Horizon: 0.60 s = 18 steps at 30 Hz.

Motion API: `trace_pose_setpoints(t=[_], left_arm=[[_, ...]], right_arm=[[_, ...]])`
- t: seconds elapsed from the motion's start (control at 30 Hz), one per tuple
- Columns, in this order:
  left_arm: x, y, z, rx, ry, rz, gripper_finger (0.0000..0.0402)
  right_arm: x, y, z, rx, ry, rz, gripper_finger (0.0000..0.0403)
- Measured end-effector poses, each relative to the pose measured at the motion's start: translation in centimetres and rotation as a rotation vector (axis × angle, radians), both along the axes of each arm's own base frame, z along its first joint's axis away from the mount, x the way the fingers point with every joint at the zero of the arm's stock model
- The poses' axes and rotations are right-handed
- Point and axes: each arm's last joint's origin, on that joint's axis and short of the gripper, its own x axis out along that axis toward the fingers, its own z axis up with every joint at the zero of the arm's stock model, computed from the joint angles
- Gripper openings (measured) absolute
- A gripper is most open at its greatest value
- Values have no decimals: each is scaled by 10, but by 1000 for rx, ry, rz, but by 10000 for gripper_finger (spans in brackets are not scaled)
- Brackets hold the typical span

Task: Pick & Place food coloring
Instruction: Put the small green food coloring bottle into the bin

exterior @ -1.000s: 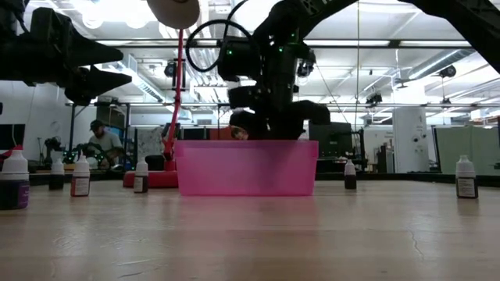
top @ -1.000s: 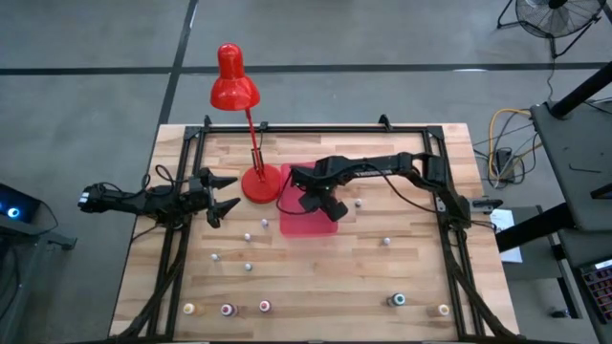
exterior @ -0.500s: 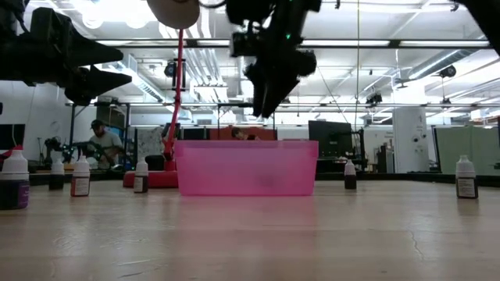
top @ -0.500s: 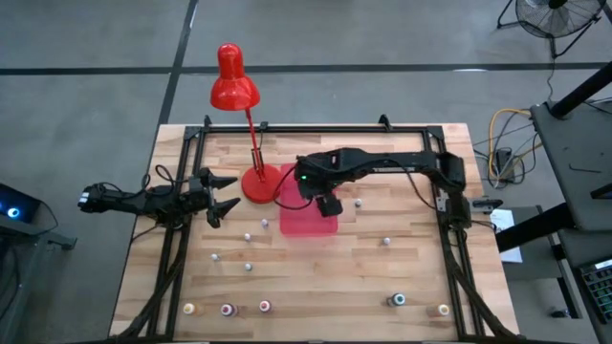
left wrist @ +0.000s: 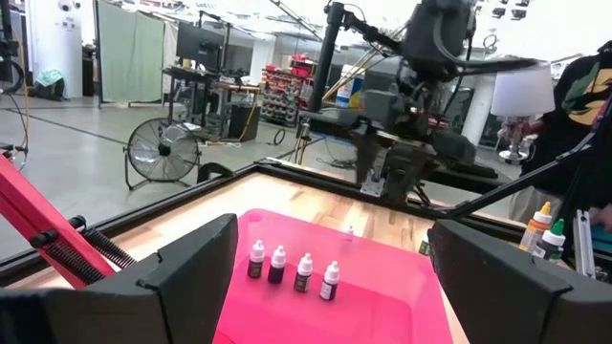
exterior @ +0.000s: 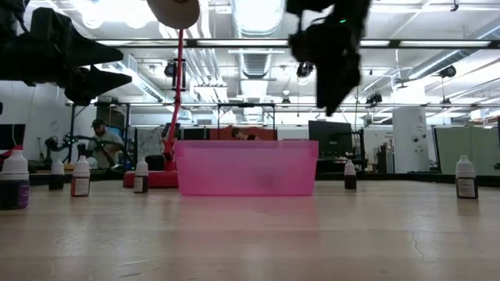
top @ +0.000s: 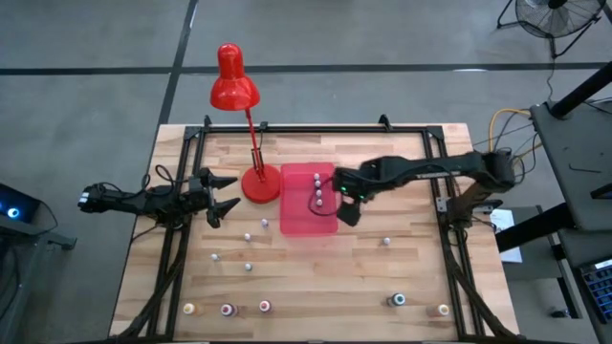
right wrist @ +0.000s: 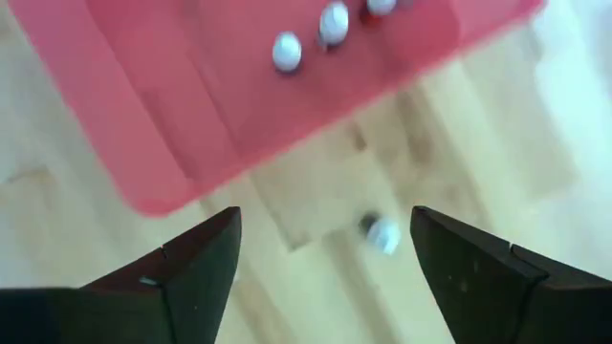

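Note:
The food coloring bottles are tiny and white-capped. Several stand in a row (top: 316, 189) inside the translucent pink tray (top: 298, 222), also seen in the left wrist view as a row (left wrist: 292, 267). Others stand scattered on the wood, such as one (top: 386, 241) right of the tray and one (right wrist: 382, 232) just below my right gripper. My right gripper (top: 348, 210) hangs open and empty above the tray's right edge, raised well over it (exterior: 334, 101). My left gripper (top: 229, 193) waits open left of the lamp base, pointing at the tray.
A red desk lamp stands with its base (top: 258, 184) against the tray's left side. More bottles stand along the near edge (top: 228, 309) (top: 397, 300) and left of the tray (top: 247, 236). A black frame (top: 316, 129) borders the table. People show in the room beyond.
My right gripper has risen out of the pink tray and moved toward the table's right edge, ending over the tray's right rim. The row of bottles in the tray, covered by the arm before, now shows.

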Motion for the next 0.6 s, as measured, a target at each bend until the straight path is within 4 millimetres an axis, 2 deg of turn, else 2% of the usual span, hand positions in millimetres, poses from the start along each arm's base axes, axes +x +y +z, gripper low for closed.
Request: trace_pose_setpoints(t=[0.27, 0.6], left_arm=[[0, 0, 0, 0, 0, 0, 314], [0, 0, 0, 0, 0, 1, 314]], right_arm=[[-44, 25, -19, 132, 0, -265, 299], [-88, 55, -49, 189, 45, -443, 299]])
